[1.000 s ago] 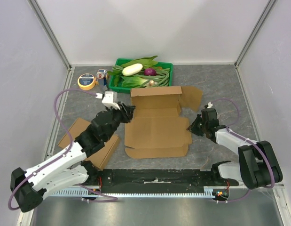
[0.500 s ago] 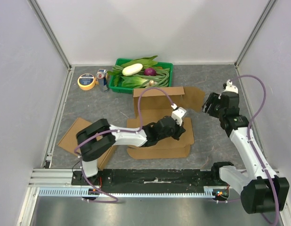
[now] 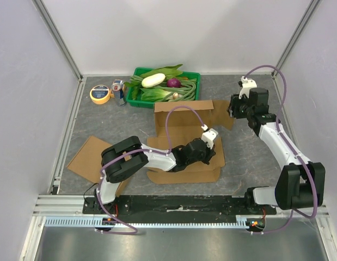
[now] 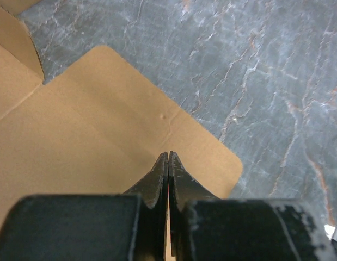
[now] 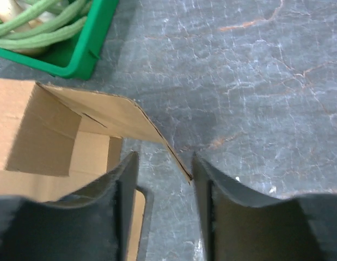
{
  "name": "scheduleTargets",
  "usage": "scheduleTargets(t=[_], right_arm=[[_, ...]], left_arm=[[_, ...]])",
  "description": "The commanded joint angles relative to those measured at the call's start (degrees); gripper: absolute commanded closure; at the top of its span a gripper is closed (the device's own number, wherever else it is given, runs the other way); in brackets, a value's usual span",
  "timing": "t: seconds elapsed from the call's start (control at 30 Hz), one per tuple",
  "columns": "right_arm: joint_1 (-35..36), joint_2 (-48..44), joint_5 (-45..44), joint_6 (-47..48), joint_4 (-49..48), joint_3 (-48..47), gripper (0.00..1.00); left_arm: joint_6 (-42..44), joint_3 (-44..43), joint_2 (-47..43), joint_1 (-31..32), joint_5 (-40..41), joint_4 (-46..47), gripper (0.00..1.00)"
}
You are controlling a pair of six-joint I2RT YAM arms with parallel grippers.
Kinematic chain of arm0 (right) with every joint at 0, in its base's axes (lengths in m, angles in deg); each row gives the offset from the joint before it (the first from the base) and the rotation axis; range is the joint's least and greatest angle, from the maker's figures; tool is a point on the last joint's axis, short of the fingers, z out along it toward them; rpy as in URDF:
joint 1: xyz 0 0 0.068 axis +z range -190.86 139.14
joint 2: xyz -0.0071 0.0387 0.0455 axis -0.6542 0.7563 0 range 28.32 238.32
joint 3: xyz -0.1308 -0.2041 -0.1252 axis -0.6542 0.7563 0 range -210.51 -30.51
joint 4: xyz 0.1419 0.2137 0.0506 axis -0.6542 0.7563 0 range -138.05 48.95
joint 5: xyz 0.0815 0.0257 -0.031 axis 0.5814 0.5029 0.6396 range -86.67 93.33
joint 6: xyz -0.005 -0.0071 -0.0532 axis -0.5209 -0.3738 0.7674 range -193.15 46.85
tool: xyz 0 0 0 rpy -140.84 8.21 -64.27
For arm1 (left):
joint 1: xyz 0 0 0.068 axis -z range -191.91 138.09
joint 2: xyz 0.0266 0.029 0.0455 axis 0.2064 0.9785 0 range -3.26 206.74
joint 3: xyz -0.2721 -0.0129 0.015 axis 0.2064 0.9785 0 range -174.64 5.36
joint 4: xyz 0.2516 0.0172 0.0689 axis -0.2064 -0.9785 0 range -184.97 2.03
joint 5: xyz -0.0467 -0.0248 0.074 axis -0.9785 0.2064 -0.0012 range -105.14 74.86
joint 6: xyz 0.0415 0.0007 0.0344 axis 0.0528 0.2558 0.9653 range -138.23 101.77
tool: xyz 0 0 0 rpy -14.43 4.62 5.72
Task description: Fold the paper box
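The brown paper box (image 3: 182, 138) lies mostly flat in the middle of the table, with its back wall raised. My left gripper (image 3: 210, 153) rests low on the box's right front flap (image 4: 130, 125); its fingers (image 4: 157, 176) are shut together with nothing visibly held. My right gripper (image 3: 232, 111) is at the box's far right flap (image 3: 225, 112). It is open, and the flap's thin edge (image 5: 176, 155) runs between its fingers (image 5: 127, 182), close to the right one. The box's inside (image 5: 48, 136) shows at the left of the right wrist view.
A green tray (image 3: 136, 101) of vegetables stands behind the box and shows in the right wrist view (image 5: 89, 51). A yellow tape roll (image 3: 100, 93) and a can (image 3: 118, 89) stand left of it. A second cardboard sheet (image 3: 87, 156) lies at the near left.
My left arm swept from the box's left side across to its right flap. My right arm swung away from the near right up to the far right flap. The box's back wall now stands.
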Motion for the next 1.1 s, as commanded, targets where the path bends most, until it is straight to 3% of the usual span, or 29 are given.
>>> scheduleTargets(t=[0.0,0.13,0.23,0.27,0.3,0.47,0.7,0.87,0.93,0.97,1.07], right_arm=[[-0.1,1.3,2.6,4.0,-2.9,-2.9,0.58],[0.1,0.1,4.1,1.6,-3.4,-1.4,0.7],[0.4,-1.6,3.7,-2.4,-1.7,-0.6,0.87],[0.4,-2.9,3.7,-3.7,-0.8,-0.7,0.97],[0.4,-3.5,3.7,-7.1,0.2,-1.0,1.0],[1.5,-6.0,4.2,-15.7,7.6,-3.0,1.0],[5.7,-4.1,-3.8,-24.8,16.7,-6.1,1.0],[7.8,-7.4,-7.5,-26.6,11.4,0.4,1.0],[7.9,-9.0,-9.4,-27.1,9.4,1.7,1.0],[8.1,-9.3,-9.4,-27.2,9.0,2.3,1.0],[8.7,-9.3,-10.0,-27.3,8.6,2.8,1.0]], left_arm=[[2.5,-0.3,3.2,0.4,2.9,4.5,0.98],[2.5,-3.2,5.6,0.3,5.5,1.5,0.98],[1.9,-3.2,6.3,0.3,6.9,1.4,0.98],[1.8,-3.2,6.4,0.3,7.5,1.4,0.98],[2.0,-3.3,6.6,0.3,7.7,1.3,0.98],[1.8,-4.2,8.2,0.3,8.0,1.1,0.98],[2.0,-4.4,8.2,0.3,8.9,0.2,0.98],[2.4,-3.3,5.6,0.3,8.3,0.9,0.97],[2.5,-0.9,3.2,0.3,7.0,1.8,0.87],[2.8,0.8,1.7,0.3,6.3,5.0,0.69],[3.8,6.5,-3.9,0.3,6.3,9.8,0.45]])
